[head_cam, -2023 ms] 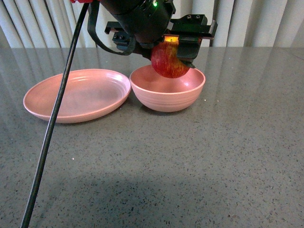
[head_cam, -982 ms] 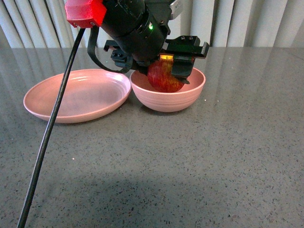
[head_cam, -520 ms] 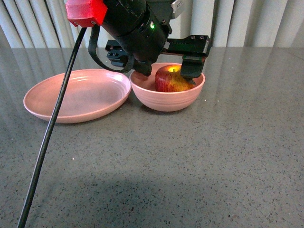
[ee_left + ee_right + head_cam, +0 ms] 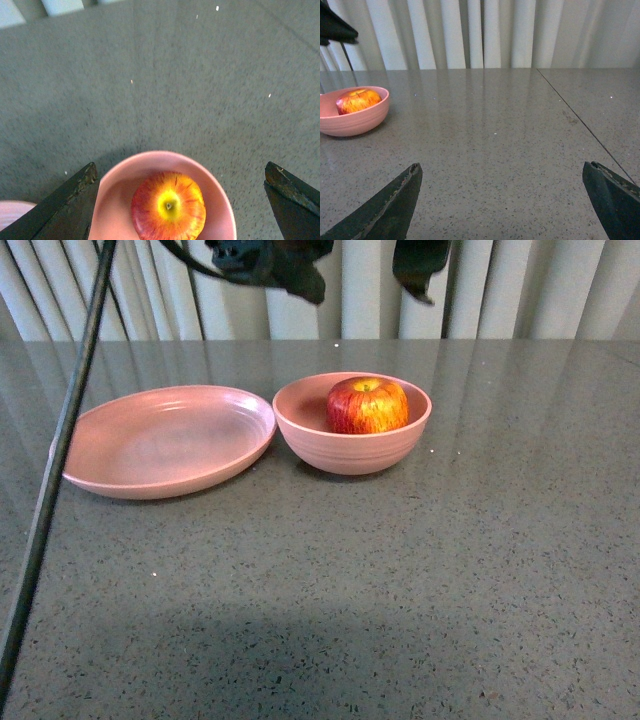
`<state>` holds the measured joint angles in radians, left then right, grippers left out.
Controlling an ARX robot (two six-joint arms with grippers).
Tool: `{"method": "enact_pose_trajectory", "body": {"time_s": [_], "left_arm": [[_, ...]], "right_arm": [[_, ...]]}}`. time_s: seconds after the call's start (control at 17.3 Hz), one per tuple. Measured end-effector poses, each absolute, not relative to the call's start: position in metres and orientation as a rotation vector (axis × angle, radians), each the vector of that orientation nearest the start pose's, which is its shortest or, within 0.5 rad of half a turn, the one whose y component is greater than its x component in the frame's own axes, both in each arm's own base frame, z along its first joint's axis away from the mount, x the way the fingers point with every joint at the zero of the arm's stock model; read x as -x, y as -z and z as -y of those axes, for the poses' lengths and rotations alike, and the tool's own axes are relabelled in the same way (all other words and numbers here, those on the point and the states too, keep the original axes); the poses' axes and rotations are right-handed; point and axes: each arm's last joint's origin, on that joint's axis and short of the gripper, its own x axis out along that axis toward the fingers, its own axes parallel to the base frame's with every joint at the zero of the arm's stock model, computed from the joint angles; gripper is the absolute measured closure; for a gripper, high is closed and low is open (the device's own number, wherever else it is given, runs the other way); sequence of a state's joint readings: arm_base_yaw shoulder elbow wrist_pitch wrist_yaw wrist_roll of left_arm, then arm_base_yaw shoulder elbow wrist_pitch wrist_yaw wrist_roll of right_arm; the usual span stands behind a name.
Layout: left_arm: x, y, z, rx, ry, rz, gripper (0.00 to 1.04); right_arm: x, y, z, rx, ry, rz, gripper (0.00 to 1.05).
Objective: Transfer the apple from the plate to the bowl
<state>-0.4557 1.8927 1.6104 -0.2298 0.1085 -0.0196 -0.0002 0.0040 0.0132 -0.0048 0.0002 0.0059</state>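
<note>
The plate point(image 4: 165, 440) was seen at nine o'clock of the bowl point(image 4: 352, 445), just beside it, and nothing was left on it. The apple point(image 4: 367, 405) was found sitting in the bowl, stem up. The left gripper point(image 4: 180, 200) was held wide open above the apple, gripping nothing. The right gripper point(image 4: 502, 200) was spread open too, away at three o'clock. The job looked done; only pulling the arms away was left.
</note>
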Motion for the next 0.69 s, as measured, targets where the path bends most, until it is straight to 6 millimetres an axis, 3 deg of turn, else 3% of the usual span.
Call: {"method": "enact_pose_trajectory", "body": {"time_s": [0.17, 0.4, 0.58, 0.64, 0.69], "left_arm": [[-0.376, -0.338, 0.183, -0.040, 0.512, -0.360, 0.07], [-0.329, -0.383, 0.129, 0.002, 0.367, -0.167, 0.07], [-0.290, -0.391, 0.108, 0.033, 0.346, -0.117, 0.07], [-0.276, -0.388, 0.099, 0.035, 0.205, -0.002, 0.18], [-0.258, -0.371, 0.077, 0.030, 0.070, 0.039, 0.30]], "right_arm": [[-0.097, -0.167, 0.000, -0.006, 0.000, 0.004, 0.07], [-0.097, -0.167, 0.000, -0.006, 0.000, 0.004, 0.07], [-0.097, -0.167, 0.000, -0.006, 0.000, 0.004, 0.07], [-0.097, -0.167, 0.000, -0.006, 0.000, 0.004, 0.07], [-0.097, -0.167, 0.000, -0.006, 0.000, 0.004, 0.07]]}}
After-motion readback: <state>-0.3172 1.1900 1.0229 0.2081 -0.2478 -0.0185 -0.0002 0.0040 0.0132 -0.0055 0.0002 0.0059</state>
